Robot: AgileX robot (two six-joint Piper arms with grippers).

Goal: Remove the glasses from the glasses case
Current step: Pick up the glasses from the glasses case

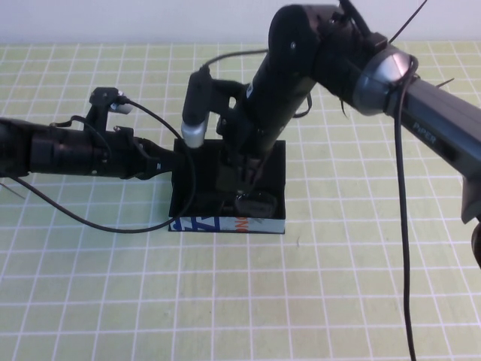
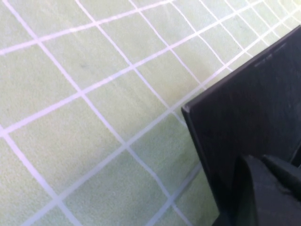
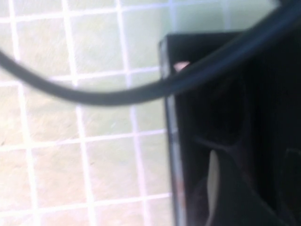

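Bench [image 1: 90, 286]: pale yellow-green with a white square grid. Glasses case [image 1: 274, 162]: matte black, its front strip pale blue with dark blue and orange print. Glasses [image 1: 252, 203]: black. Left end effector [image 1: 167, 162], at the case's left wall, and right end effector [image 1: 244, 184], inside the case: black, with black cables

The counter [image 1: 90, 286] is covered edge to edge with a pale green cloth, ruled into squares by thin white lines. The cloth lies flat and smooth, with a small dark speck in one square near the middle. Behind its far edge runs a plain white wall [image 1: 150, 21]. The light is soft and even, throwing only faint shadows.
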